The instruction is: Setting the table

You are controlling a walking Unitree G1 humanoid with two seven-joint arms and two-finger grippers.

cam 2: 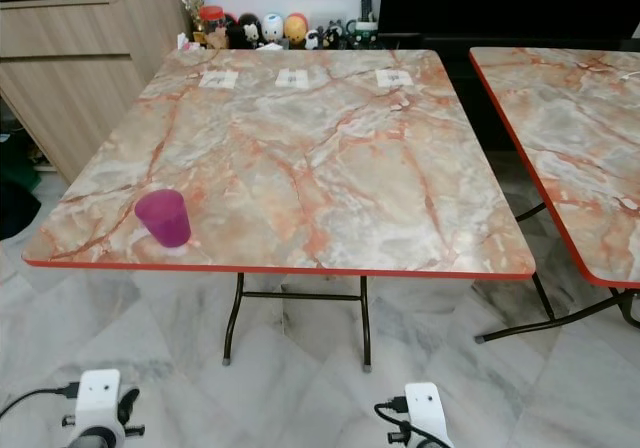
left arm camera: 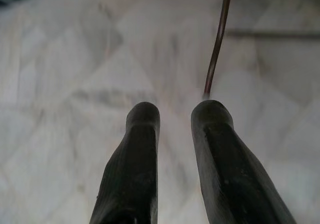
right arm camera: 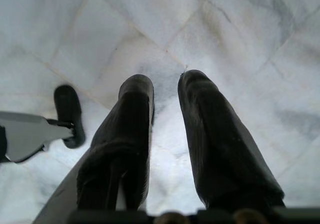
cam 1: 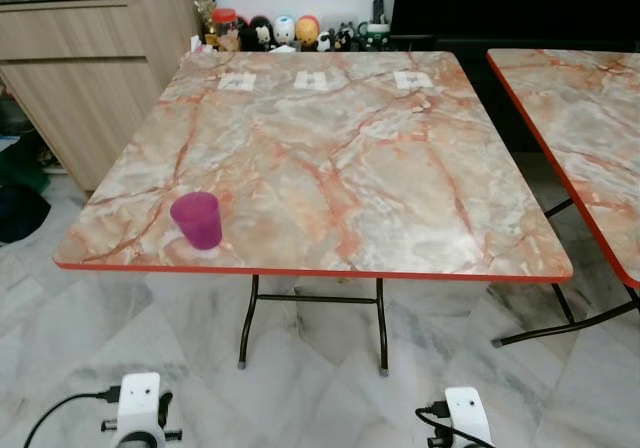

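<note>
Purple cup standing upright near the front left corner of the marble-patterned table. Left gripper and right gripper hang low over the tiled floor, jaws slightly parted and holding nothing

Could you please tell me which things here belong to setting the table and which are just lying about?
For the job: purple cup near the table's front left corner; three white cards along its far edge.

Just there: figurines behind the table; wooden cabinet; second table.
</note>
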